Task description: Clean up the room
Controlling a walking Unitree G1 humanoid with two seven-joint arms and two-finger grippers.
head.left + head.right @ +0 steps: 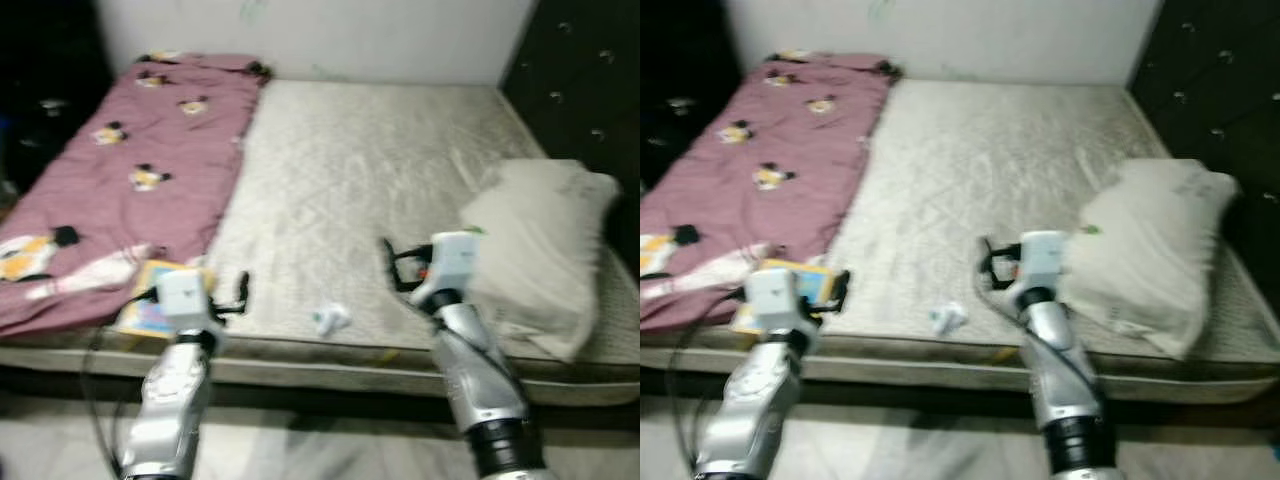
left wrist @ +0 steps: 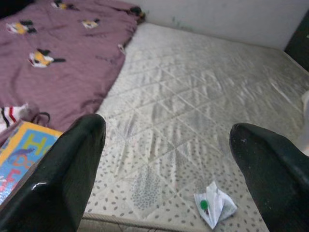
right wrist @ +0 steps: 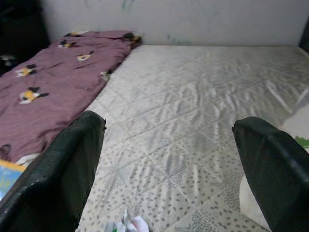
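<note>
Nearest the robot, both arms reach forward over the foot edge of the bed (image 1: 380, 372). The left tool (image 1: 228, 296) hangs released, its black fingers (image 2: 67, 174) spread wide with nothing between them; the right tool (image 1: 392, 262) is likewise released above the mattress, fingers (image 3: 72, 164) well apart.

Between the two tools, close to the bed's near edge, lies a small crumpled white wrapper (image 1: 330, 319) with a green spot on it, resting loose on the bare mattress. It looks like the obvious bit of litter to clear. I judge it very light, soft and crushable, not fragile; a pinch across the middle of the bunched part should hold it, though it may slide on the slick quilted cloth if nudged.

Just beside the left tool, a colourful children's book (image 1: 152, 308) lies on the edge of a mauve blanket (image 1: 150, 150) printed with small cartoon figures. Stiff and flat, it would need lifting by an edge.

On the robot's right, a pale pillow (image 1: 540, 250) sits askew, overhanging the mattress side.

Farther off, the quilted mattress (image 1: 370, 170) runs to a plain white wall (image 1: 320, 35), with a dark tufted panel (image 1: 590, 90) on the right.
</note>
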